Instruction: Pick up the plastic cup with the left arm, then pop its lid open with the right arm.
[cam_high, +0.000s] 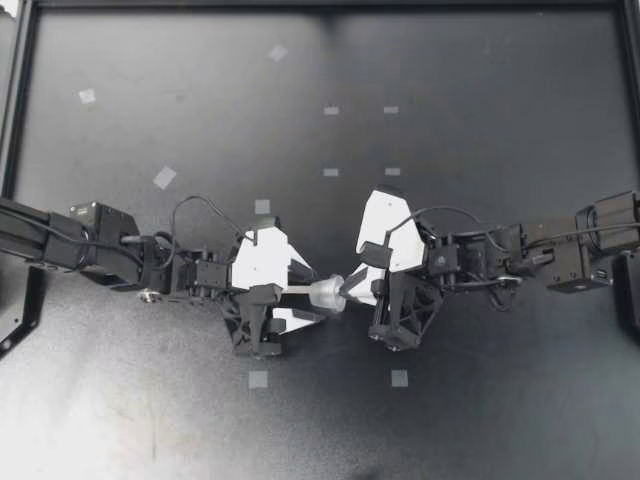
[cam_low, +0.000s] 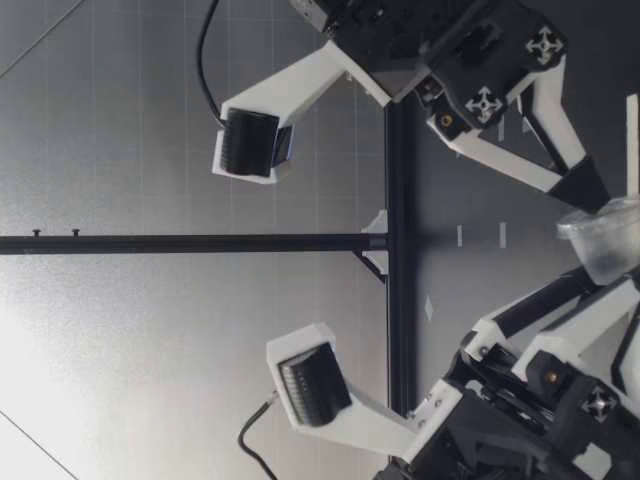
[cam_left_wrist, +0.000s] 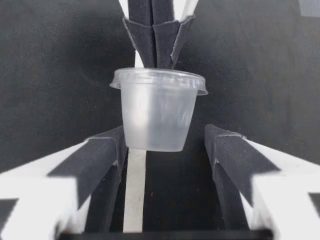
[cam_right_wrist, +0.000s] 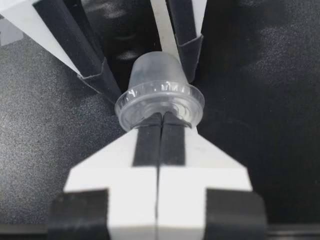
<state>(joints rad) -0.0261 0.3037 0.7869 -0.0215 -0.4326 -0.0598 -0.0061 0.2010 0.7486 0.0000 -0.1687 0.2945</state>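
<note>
Top view: where's the cup relative to each tool?

The cup (cam_high: 327, 293) sits directly between the tools, above the black table (cam_high: 480, 120). The left gripper (cam_high: 312, 296) comes at it from the base end and the right gripper (cam_high: 350, 287) from the rim end. The cup's long axis runs along the line joining the two grippers. Tape marks (cam_high: 165, 178) are close to both.

Low view?

Same layout. The cup (cam_low: 605, 240) is below the right gripper (cam_low: 592, 195), with the left gripper's fingers just beside it. The frame edge cuts the cup, so I can't tell if it clears the table.

Left wrist view: finger state?

The left gripper (cam_left_wrist: 164, 134) is spread, with the cup (cam_left_wrist: 157, 112) ahead of it, base first and centred in the gap. One finger (cam_left_wrist: 107, 150) is at the base corner and could be touching, but I can't tell. The other is apart from the wall, so the left has no grip. The right gripper (cam_left_wrist: 157, 55) is on the far rim.

Right wrist view?

The right gripper (cam_right_wrist: 161, 120) is pressed together, pinching the cup's rim (cam_right_wrist: 187, 102). The cup body (cam_right_wrist: 155, 75) points straight ahead of it, and the left fingers (cam_right_wrist: 95, 70) flank the base on both sides.

Who carries it?

My read is the right alone. The left is equally near but only brackets the base.
</note>
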